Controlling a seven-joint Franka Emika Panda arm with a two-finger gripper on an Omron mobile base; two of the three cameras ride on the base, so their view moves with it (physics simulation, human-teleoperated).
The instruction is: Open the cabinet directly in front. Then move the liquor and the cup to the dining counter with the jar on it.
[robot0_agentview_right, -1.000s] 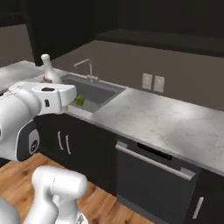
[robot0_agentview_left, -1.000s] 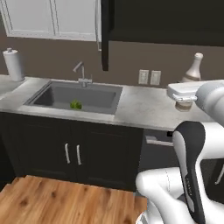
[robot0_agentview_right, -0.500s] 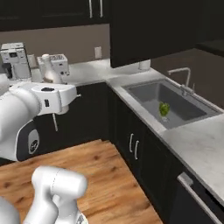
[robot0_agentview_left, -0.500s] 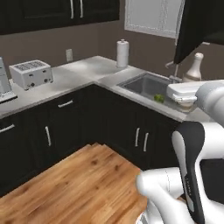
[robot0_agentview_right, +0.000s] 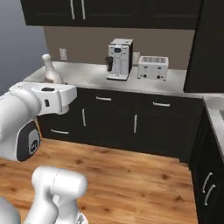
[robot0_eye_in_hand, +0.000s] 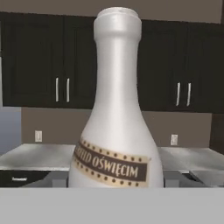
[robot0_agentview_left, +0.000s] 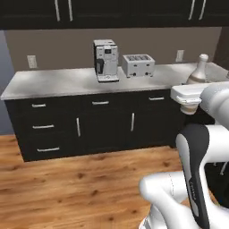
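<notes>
The liquor [robot0_agentview_left: 198,71] is a pale beige bottle with a narrow neck, and it stands upright in my gripper [robot0_agentview_left: 191,95], which is shut on its lower body. From the right base view the liquor [robot0_agentview_right: 50,70] rises above the white hand and gripper [robot0_agentview_right: 51,89], held in the air in front of the counter. In the hand view the liquor [robot0_eye_in_hand: 117,131] is close up, its brown label band facing the camera. The cup, the jar and the dining counter are out of view.
A grey counter [robot0_agentview_left: 58,82] on dark drawers and doors runs ahead, carrying a coffee machine [robot0_agentview_left: 106,60] and a toaster [robot0_agentview_left: 138,65]. Dark wall cabinets [robot0_agentview_left: 62,9] with closed doors hang above it. Wooden floor [robot0_agentview_left: 67,188] lies between me and the counter.
The whole picture has swung: the base has turned, so the sink counter has mostly left the views and the coffee machine counter has come in. The bottle stays in the gripper.
</notes>
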